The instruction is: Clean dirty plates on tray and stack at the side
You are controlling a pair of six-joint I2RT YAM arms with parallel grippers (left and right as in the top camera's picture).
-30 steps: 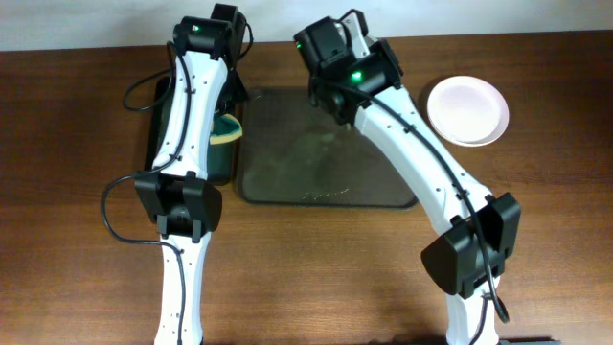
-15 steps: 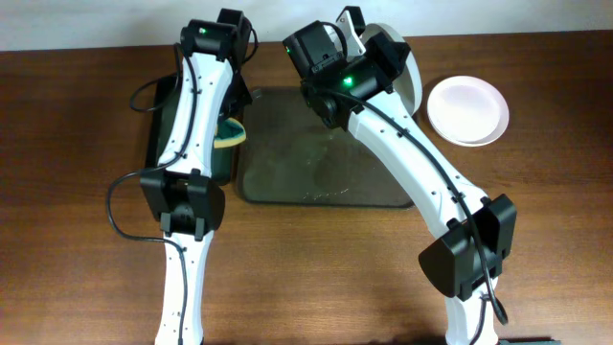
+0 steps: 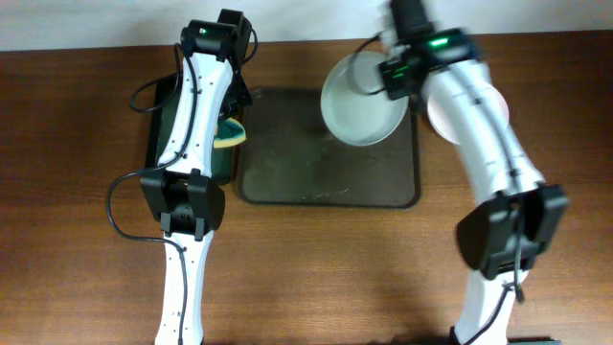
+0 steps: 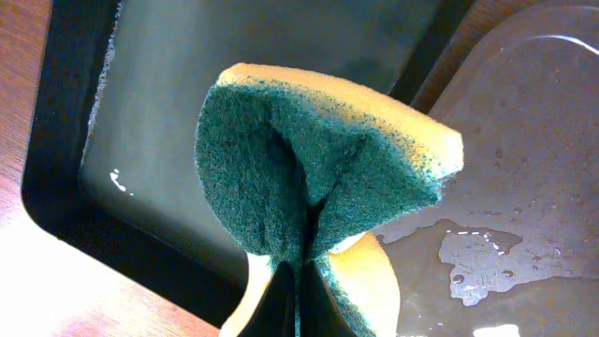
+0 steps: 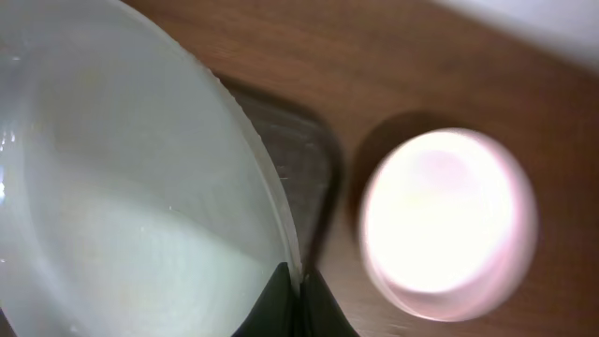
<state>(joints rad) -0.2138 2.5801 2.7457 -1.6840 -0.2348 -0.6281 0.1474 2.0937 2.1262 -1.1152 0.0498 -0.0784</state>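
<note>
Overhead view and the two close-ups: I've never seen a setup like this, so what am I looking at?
Two white robot arms stand at a wooden table, seen from a camera above. The close-ups come from cameras on each wrist. The left gripper pinches a yellow-and-green sponge at the edge of a small black tray. The right gripper grips a white plate by its rim, lifted over the large dark tray, which looks wet. A second white plate lies on the table beside the large tray.
</note>
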